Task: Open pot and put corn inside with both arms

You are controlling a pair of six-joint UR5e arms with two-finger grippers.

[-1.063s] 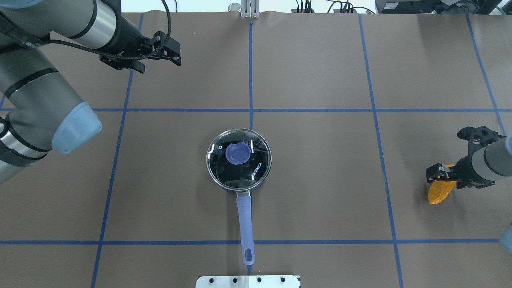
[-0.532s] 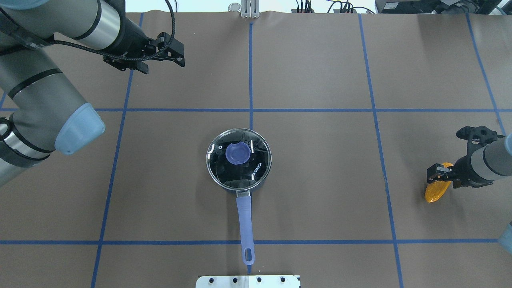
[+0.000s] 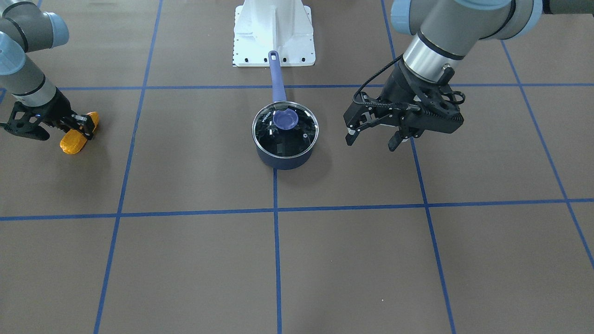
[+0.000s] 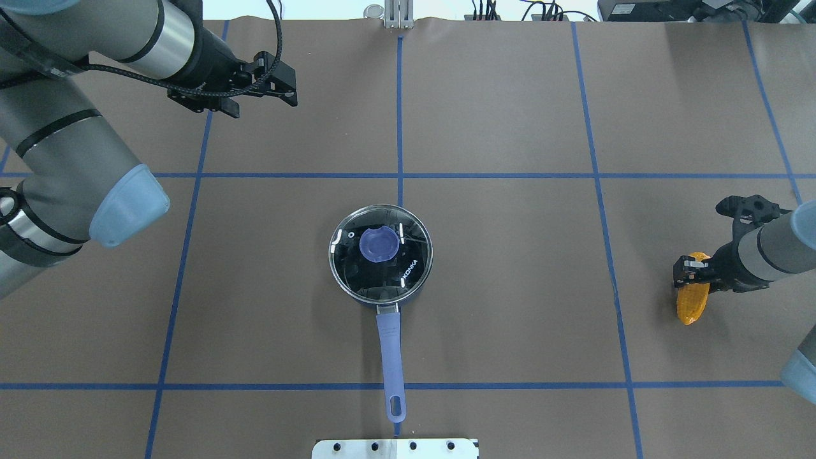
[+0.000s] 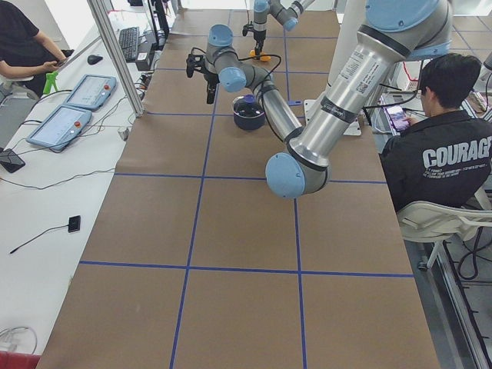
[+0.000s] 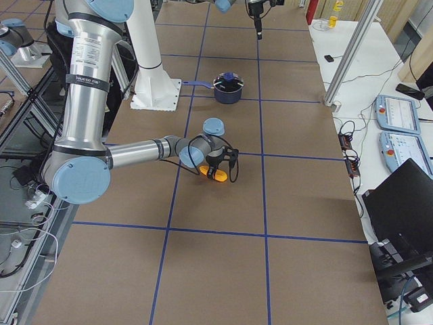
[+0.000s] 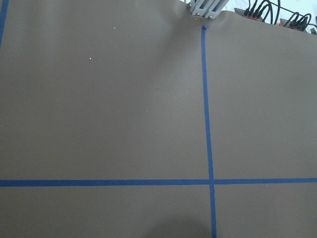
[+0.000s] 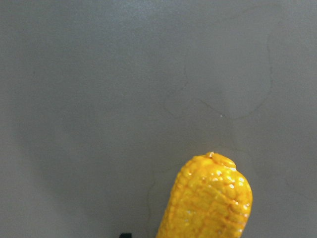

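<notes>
Pinches the bumpy orange-yellow corn cob (image 4: 692,306) in the right black tool (image 4: 690,270), far from the small dark blue lidded pot (image 3: 283,160) on the brown desk (image 4: 510,287). Spreads the left black tool (image 3: 371,142) wide, seen best from the front. Shows only corn tip at the right wrist.

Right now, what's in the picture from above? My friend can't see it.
A blue pot sits mid-table, its glass lid on. The right gripper holds the corn near the right edge; the left gripper hangs open, upper left.
</notes>
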